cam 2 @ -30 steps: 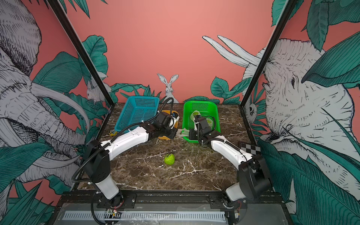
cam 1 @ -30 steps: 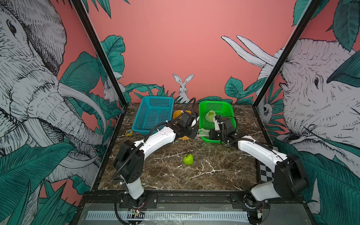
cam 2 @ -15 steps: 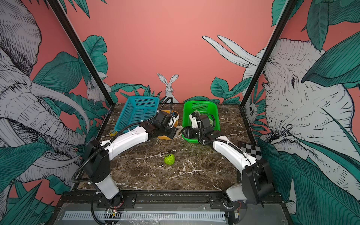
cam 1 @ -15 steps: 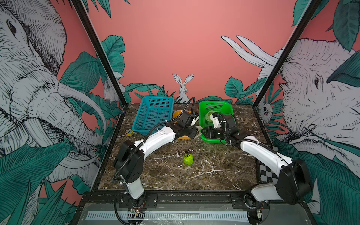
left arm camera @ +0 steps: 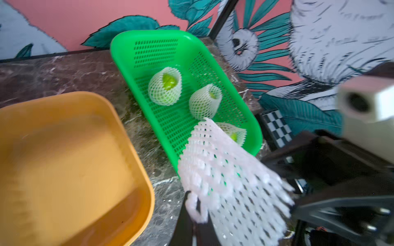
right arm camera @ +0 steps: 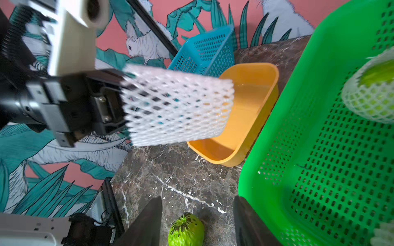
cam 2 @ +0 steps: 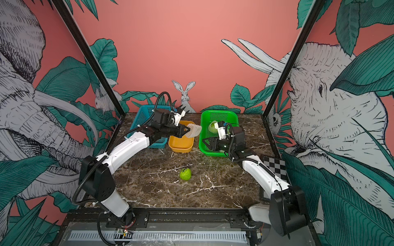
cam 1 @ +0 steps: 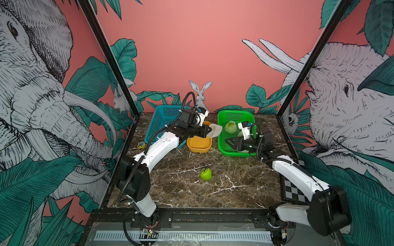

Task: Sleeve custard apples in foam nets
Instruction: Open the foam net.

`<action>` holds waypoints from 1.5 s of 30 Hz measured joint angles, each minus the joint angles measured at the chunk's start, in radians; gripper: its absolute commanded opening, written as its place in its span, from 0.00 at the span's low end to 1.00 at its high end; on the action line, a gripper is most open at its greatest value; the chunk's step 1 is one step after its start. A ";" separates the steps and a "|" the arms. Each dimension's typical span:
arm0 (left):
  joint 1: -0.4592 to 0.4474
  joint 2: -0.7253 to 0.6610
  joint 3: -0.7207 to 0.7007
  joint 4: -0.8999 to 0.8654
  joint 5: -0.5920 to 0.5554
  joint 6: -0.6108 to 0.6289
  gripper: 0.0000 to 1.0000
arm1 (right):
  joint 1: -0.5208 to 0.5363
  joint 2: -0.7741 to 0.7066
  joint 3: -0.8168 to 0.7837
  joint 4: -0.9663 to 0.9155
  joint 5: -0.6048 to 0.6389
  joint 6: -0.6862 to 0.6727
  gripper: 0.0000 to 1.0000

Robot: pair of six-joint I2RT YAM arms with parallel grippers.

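Observation:
One bare custard apple [cam 1: 206,174] [cam 2: 185,174], green and bumpy, lies on the marble in the middle of the table. My left gripper [cam 1: 207,131] [left arm camera: 195,204] is shut on a corner of an empty white foam net [cam 1: 214,130] [cam 2: 193,131] [left arm camera: 230,181] [right arm camera: 177,104], held in the air above the orange tub. My right gripper [cam 1: 228,144] [cam 2: 206,144] [right arm camera: 197,199] is open and empty over the green basket's near left corner; its wrist view shows the bare fruit [right arm camera: 186,231] on the table far below. Three sleeved custard apples [left arm camera: 165,86] [left arm camera: 204,101] [left arm camera: 233,132] sit in the green basket.
The green basket [cam 1: 234,111] [cam 2: 219,111] stands at the back right. An empty orange tub [cam 1: 199,147] sits beside it, and a blue basket [cam 1: 164,115] stands at the back left. A checkerboard card [cam 1: 295,189] lies along the right edge.
My right gripper has gone from shut to open at the green basket's left side. My left arm has drawn the foam net up and to the left, away from the right gripper.

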 measured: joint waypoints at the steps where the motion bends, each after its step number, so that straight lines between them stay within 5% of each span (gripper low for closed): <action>1: -0.001 -0.007 0.000 0.003 0.022 -0.008 0.00 | -0.001 0.014 -0.009 0.037 -0.018 0.004 0.56; 11: -0.004 -0.024 -0.016 0.041 0.159 -0.058 0.00 | -0.024 0.069 -0.064 0.351 -0.114 -0.004 0.68; 23: -0.002 -0.024 -0.021 0.043 0.188 -0.068 0.00 | -0.028 0.099 -0.096 0.591 -0.183 0.074 0.63; 37: 0.003 -0.024 -0.059 0.060 0.135 -0.076 0.00 | -0.028 0.100 -0.147 0.691 -0.217 0.183 0.22; 40: 0.003 -0.024 -0.071 0.079 0.131 -0.091 0.00 | -0.028 0.126 -0.148 0.768 -0.229 0.238 0.00; 42: 0.003 -0.024 -0.076 0.093 0.131 -0.101 0.00 | -0.028 0.159 -0.148 0.821 -0.237 0.283 0.00; 43: 0.003 -0.024 -0.079 0.101 0.130 -0.105 0.02 | -0.028 0.174 -0.148 0.838 -0.240 0.297 0.00; 45: 0.003 -0.024 -0.085 0.114 0.127 -0.111 0.22 | -0.028 0.208 -0.148 0.872 -0.247 0.334 0.00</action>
